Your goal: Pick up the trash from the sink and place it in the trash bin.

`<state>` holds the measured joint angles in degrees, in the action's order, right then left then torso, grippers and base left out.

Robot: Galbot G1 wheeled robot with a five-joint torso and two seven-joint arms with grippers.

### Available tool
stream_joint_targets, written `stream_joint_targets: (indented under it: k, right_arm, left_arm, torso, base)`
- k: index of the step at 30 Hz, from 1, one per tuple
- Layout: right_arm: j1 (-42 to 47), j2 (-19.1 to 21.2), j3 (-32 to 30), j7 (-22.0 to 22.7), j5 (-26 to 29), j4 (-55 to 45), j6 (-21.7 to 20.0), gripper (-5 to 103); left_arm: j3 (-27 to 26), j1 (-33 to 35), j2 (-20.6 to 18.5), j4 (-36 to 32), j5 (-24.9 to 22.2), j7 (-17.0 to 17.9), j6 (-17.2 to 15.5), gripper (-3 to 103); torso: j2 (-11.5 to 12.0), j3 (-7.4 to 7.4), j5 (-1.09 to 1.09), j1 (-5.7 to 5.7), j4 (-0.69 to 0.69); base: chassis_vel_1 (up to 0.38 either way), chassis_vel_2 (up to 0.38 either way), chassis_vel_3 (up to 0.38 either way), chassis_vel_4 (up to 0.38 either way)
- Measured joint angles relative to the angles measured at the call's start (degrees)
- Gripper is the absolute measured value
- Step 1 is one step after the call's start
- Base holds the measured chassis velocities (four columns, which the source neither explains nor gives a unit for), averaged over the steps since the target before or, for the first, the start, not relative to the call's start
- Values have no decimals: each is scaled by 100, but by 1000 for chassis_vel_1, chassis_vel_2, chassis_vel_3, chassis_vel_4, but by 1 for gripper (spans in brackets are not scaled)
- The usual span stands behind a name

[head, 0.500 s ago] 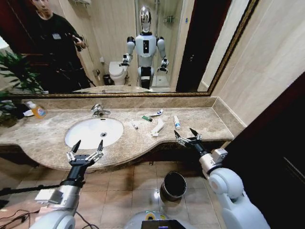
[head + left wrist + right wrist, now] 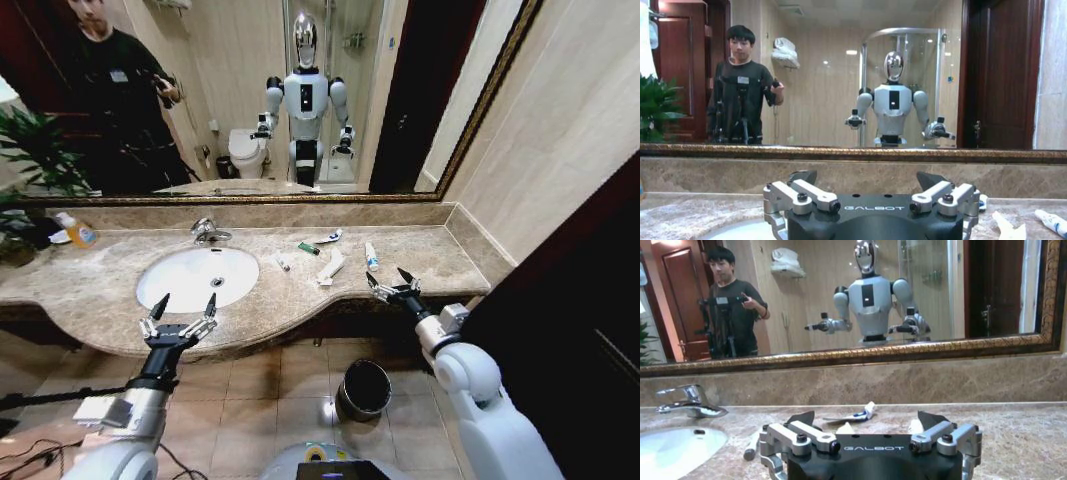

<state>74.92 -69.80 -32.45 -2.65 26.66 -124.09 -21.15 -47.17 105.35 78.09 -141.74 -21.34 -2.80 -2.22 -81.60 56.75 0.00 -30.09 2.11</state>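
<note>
At lower left of the head view, the left hand (image 2: 181,313) hangs with fingers spread wide, holding nothing, over the table's front edge just below the sink (image 2: 197,277). Right of the basin, at frame centre, the trash (image 2: 331,265) lies scattered on the marble table (image 2: 430,262): small tubes, sachets and a long white wrapper. Further right, the right hand (image 2: 392,285) hovers at the table's front edge, fingers also wide and empty. Below centre, the trash bin (image 2: 365,388) stands on the tiled floor (image 2: 250,400).
</note>
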Motion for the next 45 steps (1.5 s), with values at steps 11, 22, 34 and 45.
stream_joint_targets:
  k: [11,22,34,45]
  right_arm:
    - [-224,78,39,-84,39,282,11,100]
    - [-45,45,8,-127,65,141,43,100]
    - [186,63,-33,-164,148,-133,60,100]
    - [-753,241,116,-94,195,630,-14,100]
  left_arm:
    - [0,0,0,0,0,0,0,100]
    - [0,0,0,0,0,0,0,100]
    - [0,0,0,0,0,0,0,100]
    - [0,0,0,0,0,0,0,100]
  torso:
    - [0,0,0,0,0]
    - [0,0,0,0,0]
    - [0,-1,-1,1,0]
    - [0,0,0,0,0]
  base:
    - [0,0,0,0]
    - [0,0,0,0]
    - [0,0,0,0]
    - [0,0,0,0]
